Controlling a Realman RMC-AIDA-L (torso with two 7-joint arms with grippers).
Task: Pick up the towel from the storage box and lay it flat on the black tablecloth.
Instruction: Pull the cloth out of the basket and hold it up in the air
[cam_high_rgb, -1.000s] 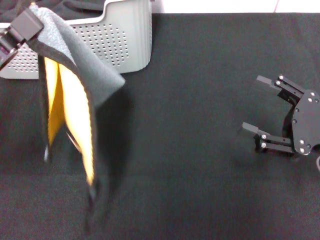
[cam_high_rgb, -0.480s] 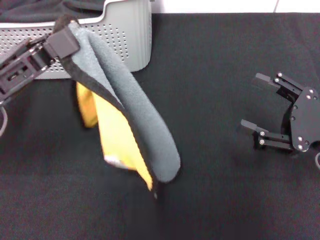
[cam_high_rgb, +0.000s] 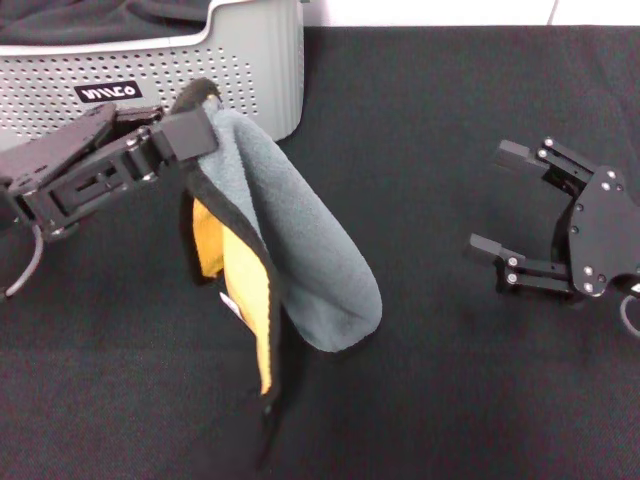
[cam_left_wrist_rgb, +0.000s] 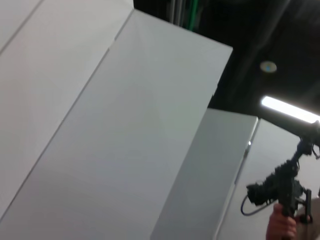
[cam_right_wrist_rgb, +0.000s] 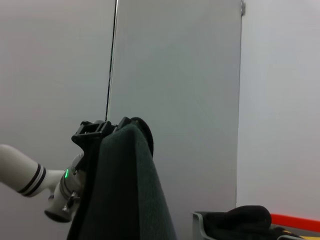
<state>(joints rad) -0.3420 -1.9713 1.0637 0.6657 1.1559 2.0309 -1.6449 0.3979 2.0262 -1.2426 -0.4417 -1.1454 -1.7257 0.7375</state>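
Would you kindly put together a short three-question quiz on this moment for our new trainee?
1. True or false: the towel lies flat on the black tablecloth.
2. Which tool holds the towel? A) left tool B) right tool C) both
3. Fill in: the towel's reverse side is ____ in colour.

Key:
1. False: it hangs folded from the left tool, in front of the storage box.
2. A: the right tool is open, well above the tablecloth on the robot's right, holding nothing.
3. Orange-yellow.
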